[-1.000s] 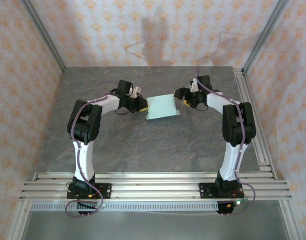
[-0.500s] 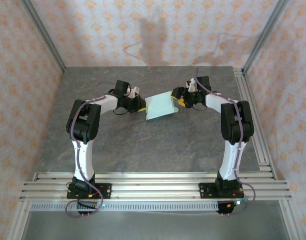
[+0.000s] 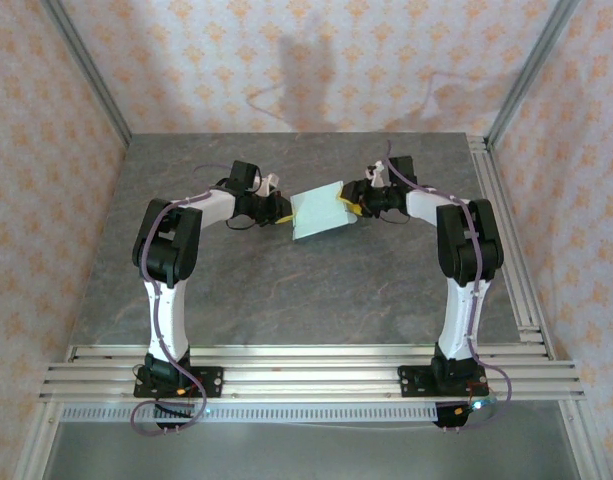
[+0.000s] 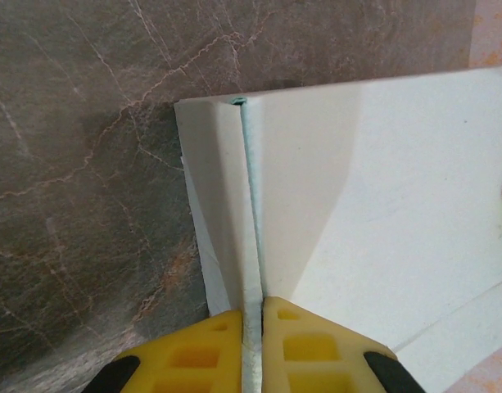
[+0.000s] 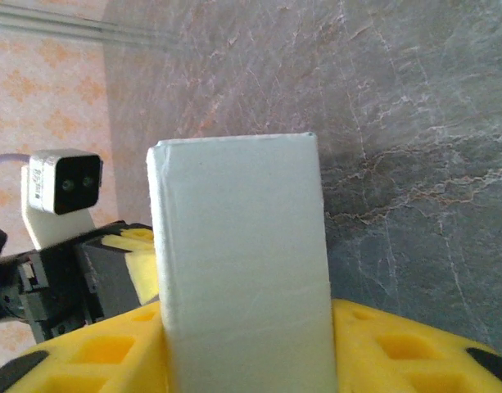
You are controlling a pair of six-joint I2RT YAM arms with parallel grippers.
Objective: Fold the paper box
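The paper box (image 3: 321,213) is a pale mint-green rectangular box between both arms at mid-table, its right end tilted up. My left gripper (image 3: 285,215) is at its left end. In the left wrist view, the left gripper (image 4: 252,319) is shut on a thin folded edge of the paper box (image 4: 382,205). My right gripper (image 3: 347,203) is at the right end. In the right wrist view, the paper box (image 5: 238,254) stands between the yellow fingers (image 5: 398,348), which are still closing on it, so the right gripper (image 5: 244,360) is not yet shut.
The grey marble-patterned table (image 3: 286,290) stretches around the box. Aluminium rails (image 3: 306,365) run along the near edge and the right side (image 3: 506,230). Patterned walls enclose the back and sides. The left arm's wrist camera (image 5: 62,184) is just beyond the box.
The right gripper moved left onto the box's right end and began closing on it. The box's right end rose and tilted. The left gripper held its grip and place.
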